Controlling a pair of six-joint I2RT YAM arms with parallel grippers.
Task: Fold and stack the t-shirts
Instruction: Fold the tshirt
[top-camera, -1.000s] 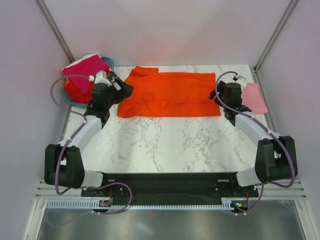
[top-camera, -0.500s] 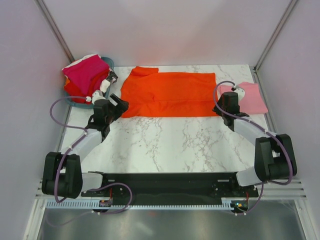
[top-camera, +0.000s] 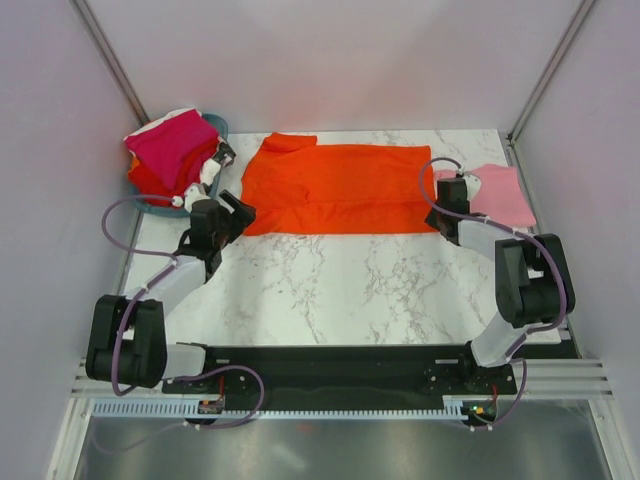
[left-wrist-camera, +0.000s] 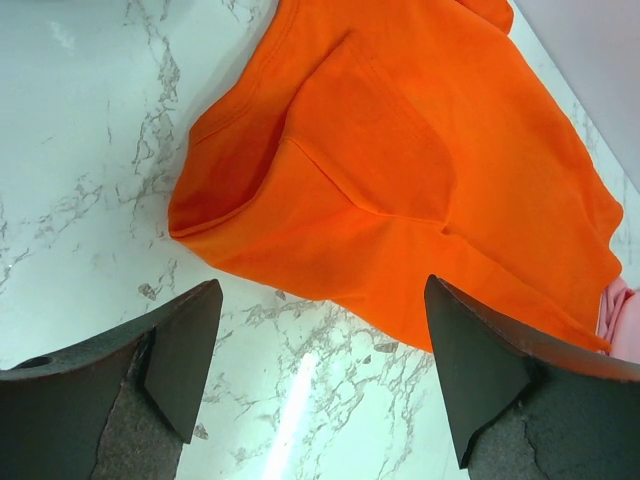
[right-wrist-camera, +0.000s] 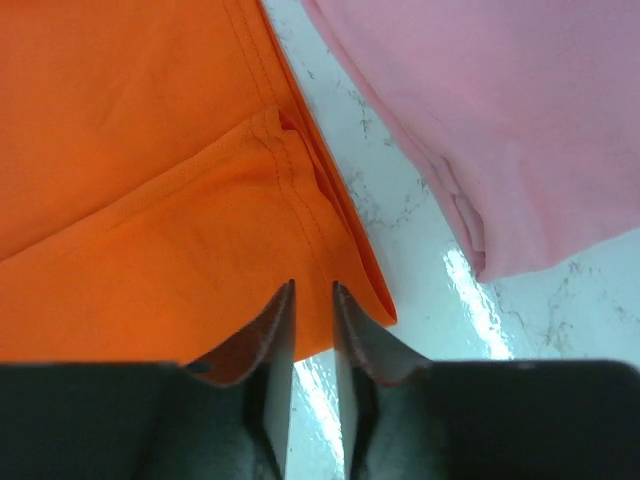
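Right gripper (right-wrist-camera: 313, 292): jaws drawn nearly together, only a thin slit between them. Tips at the near right corner of the orange-red t-shirt (top-camera: 340, 190), over the stitched hem. Cannot tell whether the cloth is pinched or merely touched. Just to the right, across a narrow strip of bare marble table (top-camera: 340, 285), the light pink t-shirt (top-camera: 500, 195), lying flat and apart from the orange-red one.

Left gripper (left-wrist-camera: 322, 300): spread wide, nothing held. Low over the marble, just short of the near left corner of the orange-red t-shirt, not touching the cloth.

Orange-red t-shirt laid flat across the far middle of the table, with creases and overlapping layers along its left side.

Beyond the left arm, at the far left corner: teal basket (top-camera: 219, 124), heaped. Magenta t-shirt (top-camera: 172, 143) on top, red t-shirt (top-camera: 148, 180) beneath it at the near side, a sliver of white cloth at the far edge.
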